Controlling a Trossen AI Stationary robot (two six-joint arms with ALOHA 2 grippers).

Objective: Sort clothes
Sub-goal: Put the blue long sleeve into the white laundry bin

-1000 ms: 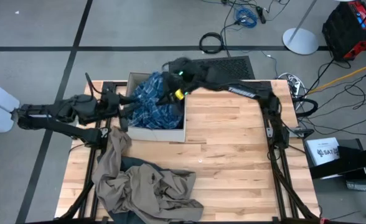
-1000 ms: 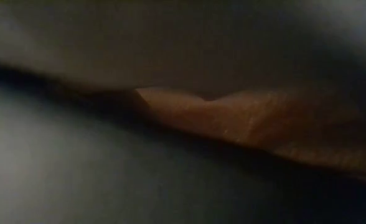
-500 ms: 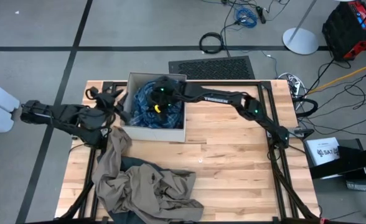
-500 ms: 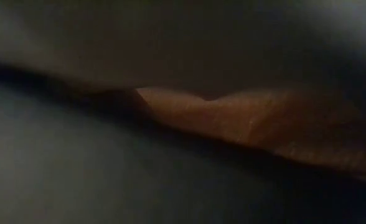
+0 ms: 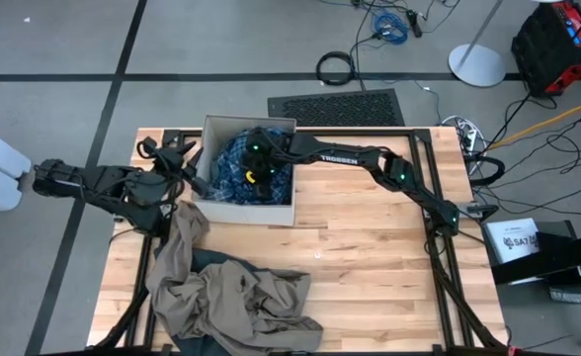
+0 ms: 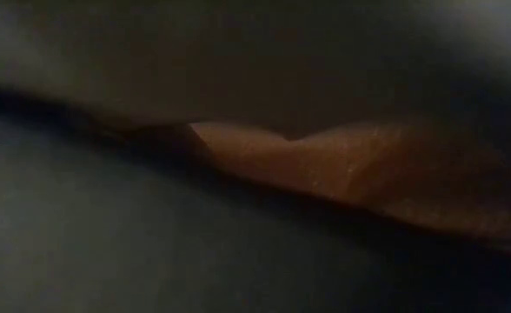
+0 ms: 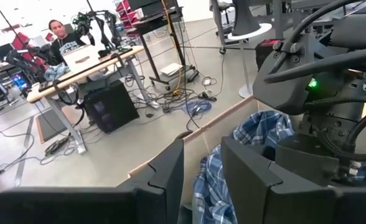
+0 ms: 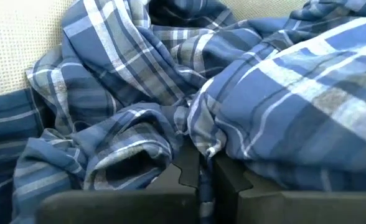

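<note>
Covering the near left corner of the wooden table (image 5: 370, 267), a khaki-tan garment (image 5: 221, 292) lies crumpled, one strip running up toward the left gripper (image 5: 185, 158); a dark navy garment (image 5: 233, 263) shows in its folds. Low view: blocked by dark cloth, nothing readable. Left gripper sits just outside the cardboard box's (image 5: 256, 210) left wall, fingers (image 7: 170, 168) parted by a narrow gap, nothing between them. Right gripper (image 5: 254, 170) is down inside the box on the blue-and-white plaid shirt (image 5: 233, 183); its fingers (image 8: 229, 180) are pressed together, holding nothing. Beyond the table, a person sits at a desk (image 7: 83, 68).
</note>
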